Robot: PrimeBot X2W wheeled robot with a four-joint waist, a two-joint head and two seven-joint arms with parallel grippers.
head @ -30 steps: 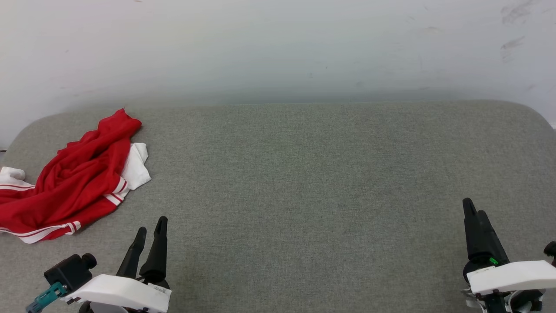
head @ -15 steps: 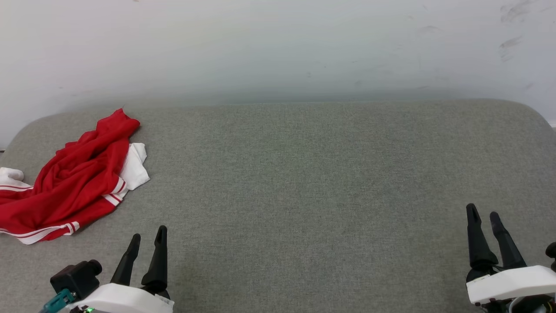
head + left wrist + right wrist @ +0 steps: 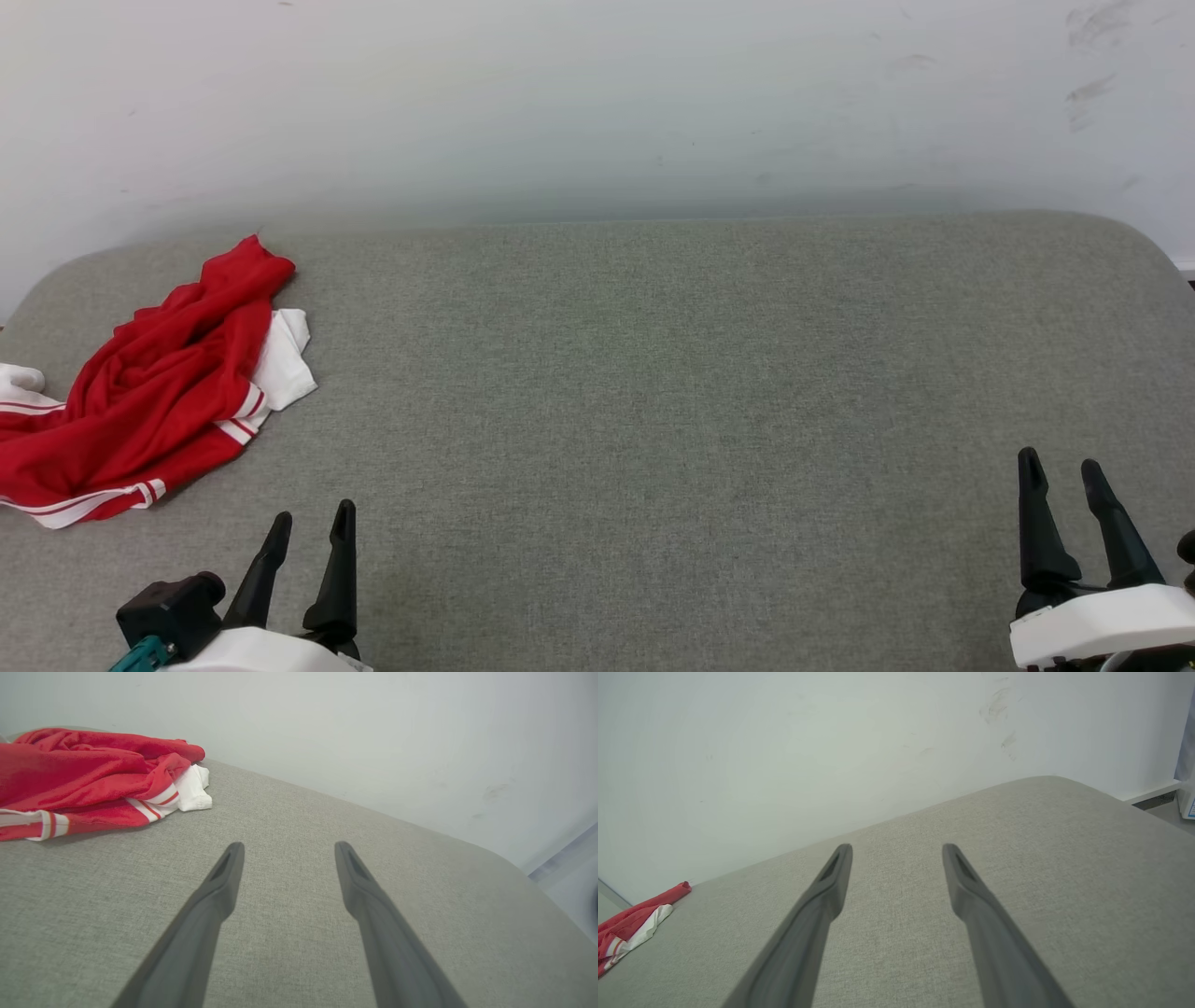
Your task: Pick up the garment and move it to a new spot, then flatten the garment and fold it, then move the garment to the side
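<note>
The garment (image 3: pixel 159 397), a red jersey with white sleeves and red-white striped trim, lies crumpled at the far left of the grey padded surface (image 3: pixel 635 373). It also shows at the upper left of the left wrist view as the garment (image 3: pixel 88 774), and at the left edge of the right wrist view as the garment (image 3: pixel 630 924). My left gripper (image 3: pixel 311 523) stands open near the front edge, below and to the right of the garment, apart from it. At the lower right my right gripper (image 3: pixel 1060 467) is open and empty, far from the cloth.
A pale wall (image 3: pixel 597 103) rises directly behind the padded surface. The surface has rounded back corners, and a strip of floor (image 3: pixel 1157 802) shows past its right end.
Both grippers have drawn back toward the front edge of the surface. The right gripper's fingers now show spread apart. The garment lies as before.
</note>
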